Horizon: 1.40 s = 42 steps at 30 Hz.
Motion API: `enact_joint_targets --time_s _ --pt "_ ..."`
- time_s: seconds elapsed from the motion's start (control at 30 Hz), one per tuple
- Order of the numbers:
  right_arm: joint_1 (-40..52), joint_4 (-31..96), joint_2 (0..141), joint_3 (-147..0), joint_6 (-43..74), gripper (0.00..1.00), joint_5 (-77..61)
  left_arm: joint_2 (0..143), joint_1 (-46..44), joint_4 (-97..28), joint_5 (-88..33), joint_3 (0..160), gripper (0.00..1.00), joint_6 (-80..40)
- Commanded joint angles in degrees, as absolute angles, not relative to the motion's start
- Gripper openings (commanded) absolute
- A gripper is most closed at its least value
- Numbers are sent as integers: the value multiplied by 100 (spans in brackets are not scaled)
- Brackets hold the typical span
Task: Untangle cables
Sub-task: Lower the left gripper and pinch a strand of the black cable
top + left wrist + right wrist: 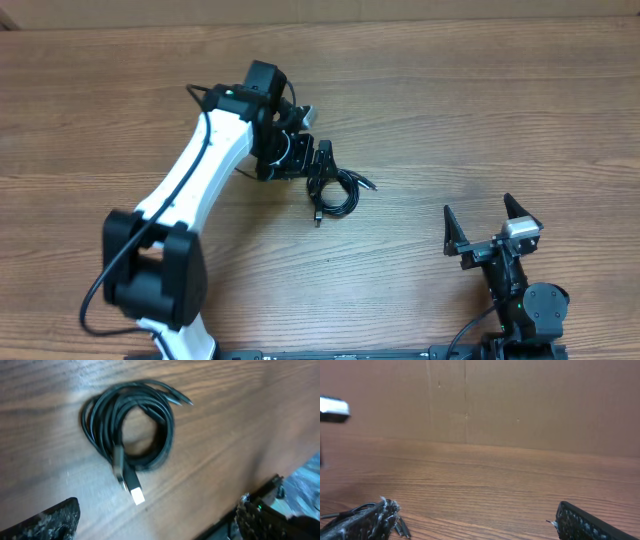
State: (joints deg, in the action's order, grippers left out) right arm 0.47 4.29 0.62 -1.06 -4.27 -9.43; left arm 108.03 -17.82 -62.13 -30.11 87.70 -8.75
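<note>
The cables (337,190) lie coiled on the surface (480,100): light, limp, thin, likely to slide. The left end effector (157,507) hovers above them, wide open; the right end effector (478,207), also open, sits well apart. Pinching the coil's outer strands looks best.

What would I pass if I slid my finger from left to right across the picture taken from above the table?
left arm's white link → coil of black cables → right gripper
</note>
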Motion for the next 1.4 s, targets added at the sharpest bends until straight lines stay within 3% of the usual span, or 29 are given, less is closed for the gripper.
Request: enact_joint_targets --time_s 0.0,0.13,0.37,0.5,0.6,0.67,0.97,1.13,1.37 --pt "64 403 16 -47 -438 100 -904 11183 -1793 -6034 -2985 8820 100 -775" --pt "64 403 16 -47 -438 100 -904 11535 -1793 -5649 -2961 8820 97 -775" --pt "64 403 16 -47 -438 100 -904 11942 -1804 -5148 -2939 8820 74 -790" --pt "64 403 16 -47 -438 100 -904 12125 -1806 -5070 -2936 8820 58 -788" --pt "64 405 16 -47 -438 100 -904 12223 -1806 -5076 -2943 8820 36 -792" --pt "64 403 16 -47 -438 100 -904 12248 -1806 -5076 -2939 8820 31 -790" --pt "64 403 16 -47 -438 100 -904 12250 -1820 -5052 -2438 8820 40 -790" --pt "64 403 16 -47 -438 100 -904 12252 -1918 -5074 -2381 8814 34 -790" --pt "64 403 16 -47 -438 100 -904 12252 -2176 -5046 -2379 8814 39 -788"
